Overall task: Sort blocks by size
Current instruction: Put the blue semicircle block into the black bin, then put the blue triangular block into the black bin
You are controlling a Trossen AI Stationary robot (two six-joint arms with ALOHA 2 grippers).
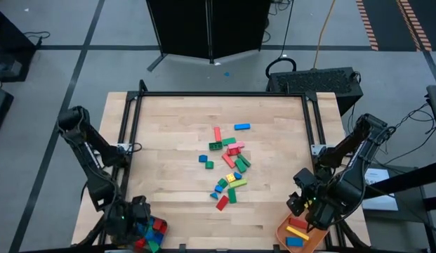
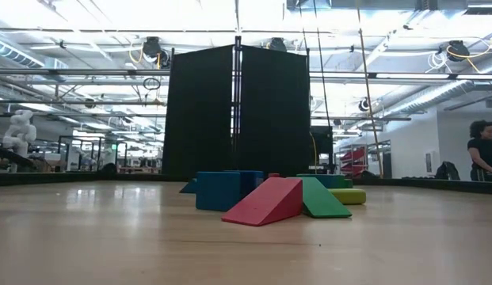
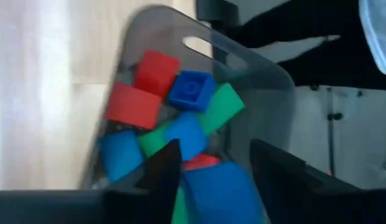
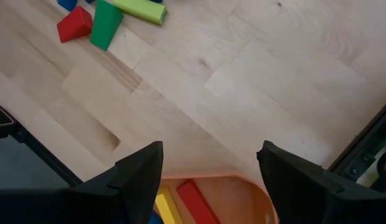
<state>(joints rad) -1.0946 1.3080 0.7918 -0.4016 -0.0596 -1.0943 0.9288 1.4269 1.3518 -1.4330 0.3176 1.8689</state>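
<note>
Several loose blocks [image 1: 228, 165] in red, green, blue, yellow and pink lie in a scatter on the middle of the table. In the low view a red one [image 2: 265, 202] lies nearest. My left gripper [image 3: 214, 165] hangs over the grey container [image 3: 267, 81] at the table's near left corner, slanting down and open. A blue block [image 3: 220, 190] sits between its fingers, with a green sliver showing beside one finger. My right gripper [image 4: 211, 180] stands open and holds nothing above the orange tray [image 4: 248, 183] at the near right corner.
The grey container [image 1: 153, 235] holds short red, blue and green blocks. The orange tray [image 1: 282, 235] holds long yellow, red and blue ones. A black frame [image 1: 133, 133] borders the table. Bare wood lies between the pile and both near corners.
</note>
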